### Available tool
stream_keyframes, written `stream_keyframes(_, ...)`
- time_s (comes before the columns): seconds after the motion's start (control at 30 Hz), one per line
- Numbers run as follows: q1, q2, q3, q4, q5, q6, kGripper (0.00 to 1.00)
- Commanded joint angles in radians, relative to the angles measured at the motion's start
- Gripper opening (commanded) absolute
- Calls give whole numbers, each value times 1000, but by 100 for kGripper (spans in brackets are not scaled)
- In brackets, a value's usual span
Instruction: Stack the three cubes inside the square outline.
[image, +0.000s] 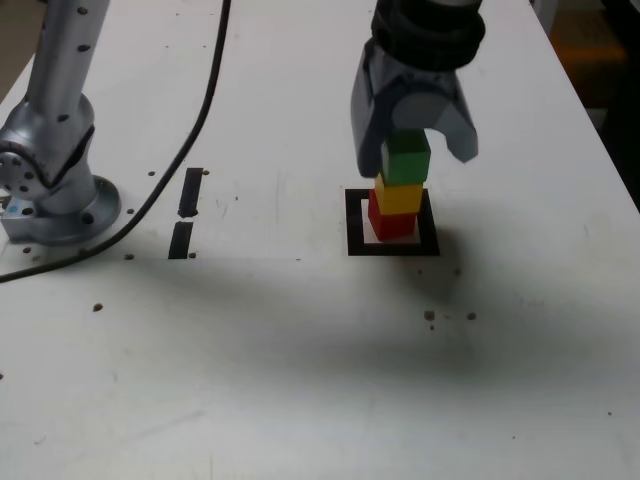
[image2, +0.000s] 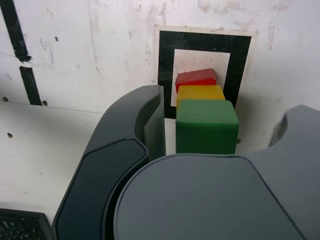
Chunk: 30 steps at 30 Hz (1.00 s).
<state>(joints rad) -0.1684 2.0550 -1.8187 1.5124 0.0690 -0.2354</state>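
Now | hand (image: 412, 140) spread open, holding nothing | green cube (image: 406, 159) between its fingers, untouched, topping stack

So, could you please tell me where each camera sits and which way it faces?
Exterior view: off the arm, above the white table, looking down at the cube stack; shows the arm's base and the hand.
Wrist view: on the wrist, looking down past the hand's dark fingers onto the stack.
Shared: green cube on yellow cube on red cube, inside the square outline, plus two black strips.

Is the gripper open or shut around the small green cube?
Open: the gripper straddles the green cube, with a visible gap beside it in the wrist view.
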Motion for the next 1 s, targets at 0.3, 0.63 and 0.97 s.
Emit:
stream_keyframes(0.3,-5,-383,37,92,-80,37,100)
stream_keyframes(0.63,-3,-622,604,-43,-74,49,100)
stream_keyframes(0.97,2,-621,912,-278,-75,73,99)
